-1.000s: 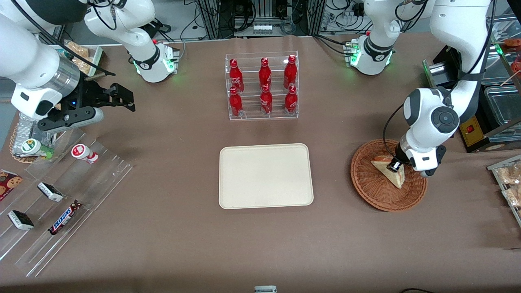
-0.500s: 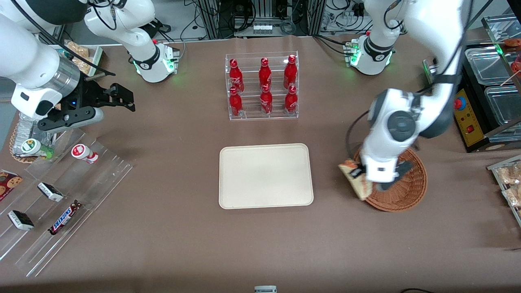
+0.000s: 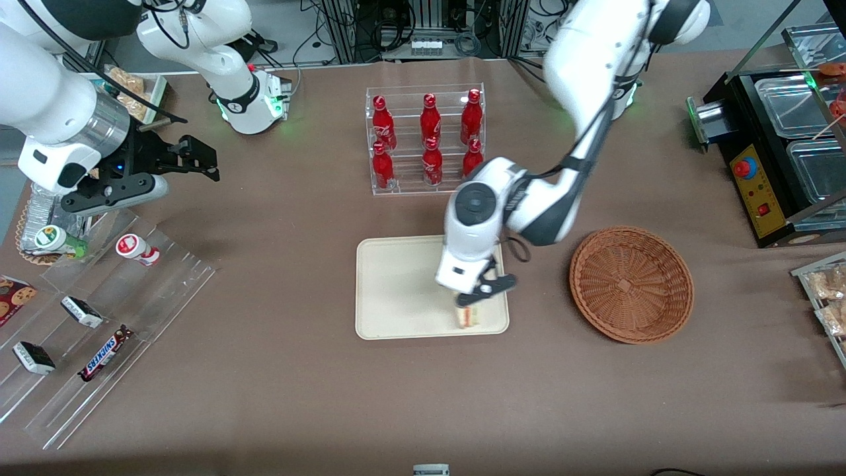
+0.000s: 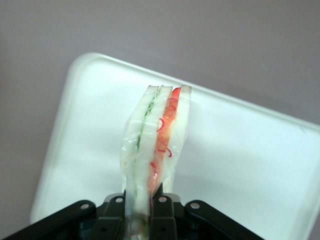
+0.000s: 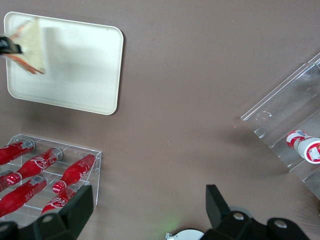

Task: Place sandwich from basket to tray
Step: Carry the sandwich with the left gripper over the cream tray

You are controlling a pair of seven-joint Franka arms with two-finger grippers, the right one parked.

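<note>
Left arm had swung across from the basket [image 3: 631,284] to the tray [image 3: 396,291] in the last second: a second earlier its gripper was down in the basket on the sandwich, half a second earlier it was at the basket's rim with the sandwich lifted, and now the gripper [image 3: 470,305] was over the tray's corner nearest the front camera on the basket's side. Basket held nothing and had not shifted; tray, the acrylic rack of red bottles [image 3: 426,140] and the stepped snack racks [image 3: 99,317] toward the parked arm's end were unchanged too. Sandwich [image 3: 467,317] hung from the gripper over that tray corner; front view could not settle whether it touched the tray surface. Front view showed the sandwich only as a small pale block under the wrist, fingers hidden by the hand. Left wrist view filled that in: gripper [image 4: 141,202] was clamped narrow on the sandwich [image 4: 156,137], black fingers [image 4: 164,205] pressing both bread faces, the wedge held on edge in clear wrap with the green layer on one side and the red-orange layer on the other, cream tray [image 4: 240,165] beneath it. Right wrist view caught the sandwich [image 5: 31,47] from the side, over one end of the tray [image 5: 85,65].
</note>
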